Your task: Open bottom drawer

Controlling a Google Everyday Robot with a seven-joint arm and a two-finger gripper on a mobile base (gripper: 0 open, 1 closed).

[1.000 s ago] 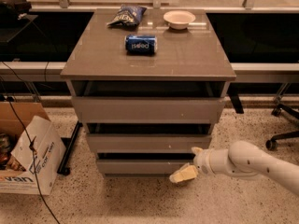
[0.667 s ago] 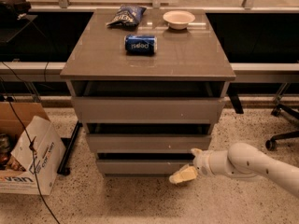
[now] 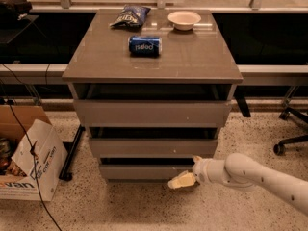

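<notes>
In the camera view, you find the bottom drawer (image 3: 144,172) as the lowest of three grey fronts in the drawer cabinet (image 3: 192,64), under the middle drawer (image 3: 153,147) and the top drawer (image 3: 153,113). Its front is a flat strip without a handle, and its long axis runs from left to right across the picture. A dark gap lies along its upper edge. The gripper (image 3: 184,179) is at the right end of this front, low near the floor, and it seems to touch or almost touch the lower right corner; the view does not make the contact sure. The white arm (image 3: 260,177) comes in from the lower right, so the gripper points leftward, along the front and not into it. I cannot tell if the gripper is open or closed, and I see nothing held in it. For your coming move, the drawer must travel toward the camera, across the line of the arm, so in my judgement you need a hold on the right edge or in the upper gap. The blue soda can (image 3: 144,46), the chip bag (image 3: 130,16) and the bowl (image 3: 184,19) on top are well apart from this.
</notes>
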